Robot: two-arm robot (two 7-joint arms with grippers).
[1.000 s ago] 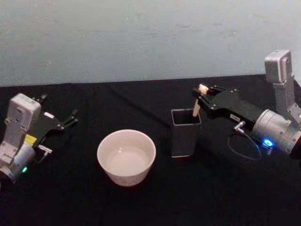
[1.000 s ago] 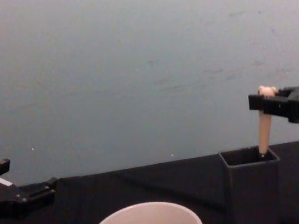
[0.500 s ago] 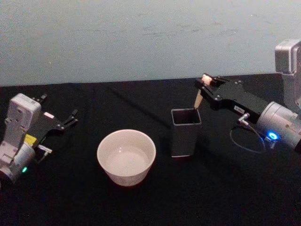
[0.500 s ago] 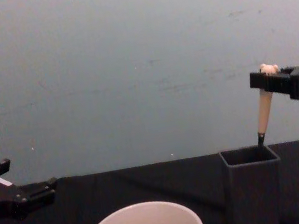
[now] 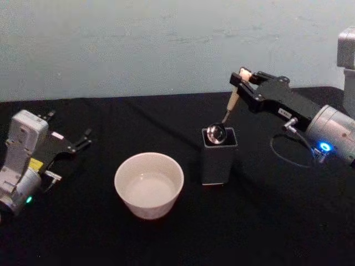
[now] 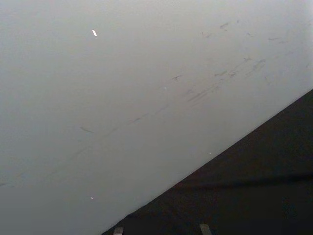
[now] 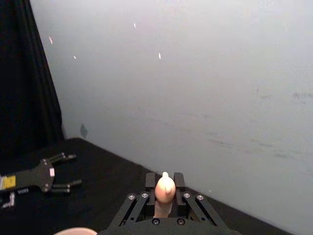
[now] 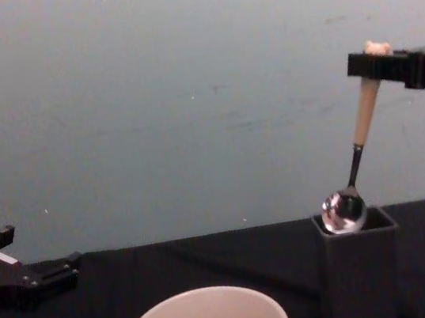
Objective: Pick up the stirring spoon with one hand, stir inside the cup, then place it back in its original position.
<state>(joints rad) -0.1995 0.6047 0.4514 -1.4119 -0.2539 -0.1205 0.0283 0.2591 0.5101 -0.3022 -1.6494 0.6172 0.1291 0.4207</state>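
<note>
Clamps the right pincer (image 5: pixel 242 77) on the stirring spoon (image 5: pixel 232 101) by its bear-head top, upper right in the head view, shiny bowl at the rim of the holder (image 5: pixel 218 163). Rests the left pincer (image 5: pixel 70 124), jaws apart, at far left.

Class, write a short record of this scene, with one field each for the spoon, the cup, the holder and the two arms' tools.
stirring spoon: hangs tilted, handle top clamped in the right tool, metal bowl at the mouth of the holder
right tool: shut on the stirring spoon, above the holder
left tool: open, idle at the left of the table
cup: upright on the black table, to the holder's left, apart from it
holder: upright, dark grey, square
</note>
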